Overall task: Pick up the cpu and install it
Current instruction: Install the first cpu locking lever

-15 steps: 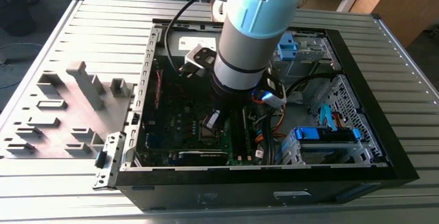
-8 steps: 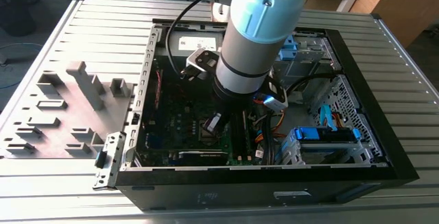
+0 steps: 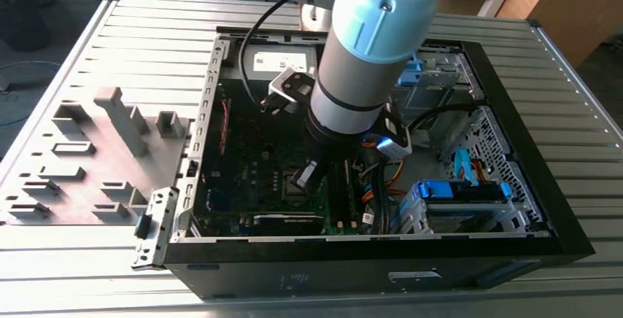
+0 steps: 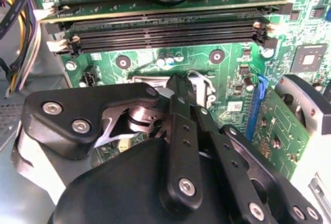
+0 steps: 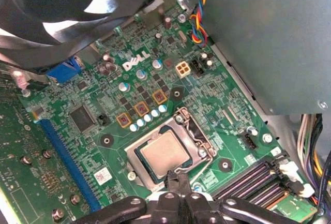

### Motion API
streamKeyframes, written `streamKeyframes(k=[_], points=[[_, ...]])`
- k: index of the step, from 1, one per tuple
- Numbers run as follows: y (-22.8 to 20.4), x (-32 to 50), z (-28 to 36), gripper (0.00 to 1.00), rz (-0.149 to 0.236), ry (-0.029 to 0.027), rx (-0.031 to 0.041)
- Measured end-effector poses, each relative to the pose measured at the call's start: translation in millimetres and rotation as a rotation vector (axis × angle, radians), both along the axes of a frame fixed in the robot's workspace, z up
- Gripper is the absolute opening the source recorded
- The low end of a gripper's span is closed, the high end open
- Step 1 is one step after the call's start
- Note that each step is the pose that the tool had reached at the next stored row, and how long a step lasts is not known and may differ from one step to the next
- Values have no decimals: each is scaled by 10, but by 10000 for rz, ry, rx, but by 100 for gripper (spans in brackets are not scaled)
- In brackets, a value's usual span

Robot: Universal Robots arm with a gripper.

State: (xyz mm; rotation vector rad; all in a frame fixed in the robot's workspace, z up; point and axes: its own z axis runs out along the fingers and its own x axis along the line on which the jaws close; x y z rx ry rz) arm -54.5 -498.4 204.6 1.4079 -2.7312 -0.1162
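Note:
The cpu [image 5: 165,153], a small square chip with a pale silver top, lies flat inside the dark metal-framed socket [image 5: 195,131] on the green motherboard. In the first wrist view my gripper [image 5: 178,178] hovers at the chip's edge with its black fingertips [image 5: 171,176] pressed together and nothing between them. The second wrist view shows the gripper [image 4: 178,87] from behind, pointing down at the socket area. In the exterior view the gripper [image 3: 306,176] reaches down into the open computer case [image 3: 545,239].
Memory slots [image 4: 165,30] run beside the socket. A grey power-supply box [image 5: 269,38], a round fan [image 5: 46,6] and coloured cables [image 5: 199,12] crowd the board. A grey fixture plate [image 3: 87,165] lies at the exterior view's left, a blue-tabbed drive cage [image 3: 457,190] at its right.

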Motion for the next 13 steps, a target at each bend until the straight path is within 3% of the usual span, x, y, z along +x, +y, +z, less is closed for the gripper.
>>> streamKeyframes(k=[4, 8, 13], points=[[-1, 7, -13, 11, -250, 1, -2], [-1, 10, -17, 11, -252, 4, 1], [-3, 16, -38, 11, -253, 68, -1]])
